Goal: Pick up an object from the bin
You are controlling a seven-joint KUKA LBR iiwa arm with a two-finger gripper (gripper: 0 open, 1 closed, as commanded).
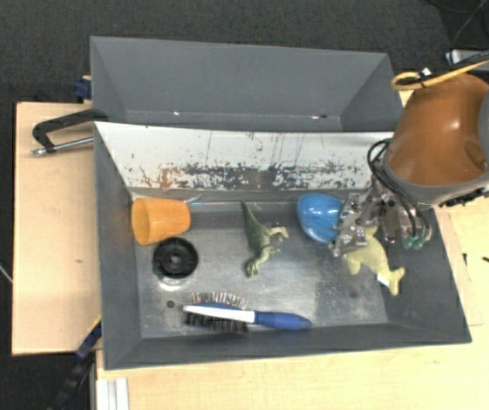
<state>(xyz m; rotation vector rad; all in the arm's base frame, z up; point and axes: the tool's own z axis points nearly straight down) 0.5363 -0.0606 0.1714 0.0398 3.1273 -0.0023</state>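
Observation:
My gripper (353,231) is low in the right part of the bin, beneath the arm's orange cover. Just left of it lies a blue egg-shaped thing (316,216), close to or touching the gripper's side. Directly below the gripper, a pale yellow toy animal (380,267) lies against the bin's right slope, its upper end hidden under the gripper. Whether the toy is gripped cannot be made out.
A green toy dinosaur (262,242) lies in the middle of the bin. An orange cup (161,219) on its side and a black round cap (175,257) are at the left. A brush with a blue handle (244,317) lies along the front wall.

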